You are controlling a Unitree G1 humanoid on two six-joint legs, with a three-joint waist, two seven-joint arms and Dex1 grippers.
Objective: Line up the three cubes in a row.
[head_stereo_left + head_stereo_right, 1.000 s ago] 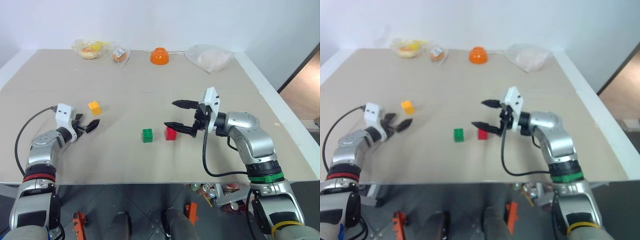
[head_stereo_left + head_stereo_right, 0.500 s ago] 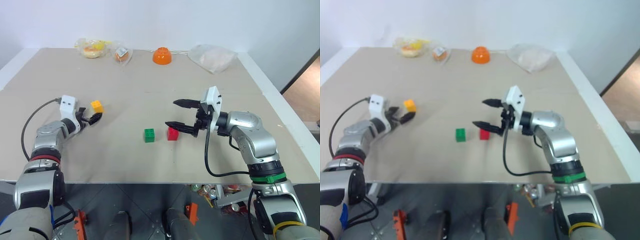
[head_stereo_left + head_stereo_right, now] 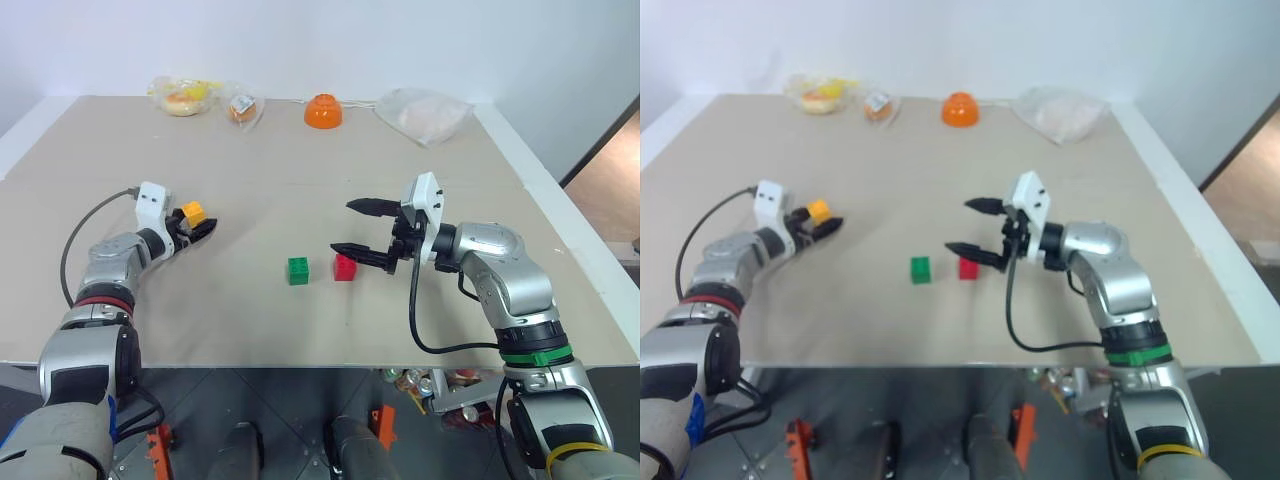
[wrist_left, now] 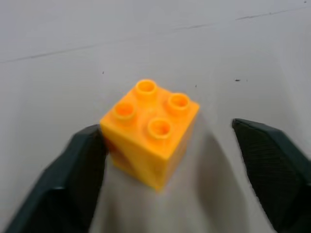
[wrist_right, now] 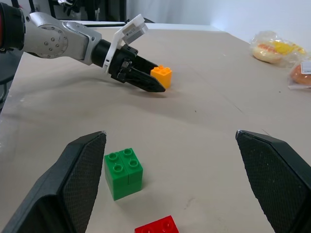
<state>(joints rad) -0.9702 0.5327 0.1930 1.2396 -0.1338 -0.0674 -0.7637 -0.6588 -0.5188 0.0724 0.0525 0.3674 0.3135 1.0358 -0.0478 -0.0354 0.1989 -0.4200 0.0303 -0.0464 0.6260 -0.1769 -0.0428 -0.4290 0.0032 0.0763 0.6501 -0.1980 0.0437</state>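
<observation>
Left end effector (image 4: 165, 165) — fingers spread to either side of the yellow-orange cube (image 4: 149, 132), not yet clamped. One finger (image 4: 73, 179) touches or all but touches one side of the cube; the other stands clear of the opposite side, with bare counter (image 3: 300, 180) between. The cube sits studs-up on the counter, between the fingers and toward their tips, turned a little so that a corner faces the wrist. It has no marked long axis, being roughly square in plan.

Right end effector (image 3: 362, 232) — released, jaws wide apart, holding nothing. The red cube (image 3: 345, 267) lies below its fingertips; the green cube (image 3: 297, 271) sits just beyond the red one toward the robot's left, a small gap between the two.

Governing relation — the yellow-orange cube lies well apart from the red-green pair, toward the robot's left, and the left arm is by far the nearer. Judged: the step in hand is the grasp; once closed, the cube would need carrying toward the green cube to extend the row.

Far edge of the counter, well beyond both end effectors — orange bowl (image 3: 323, 110) and several plastic bags (image 3: 420, 114).
</observation>
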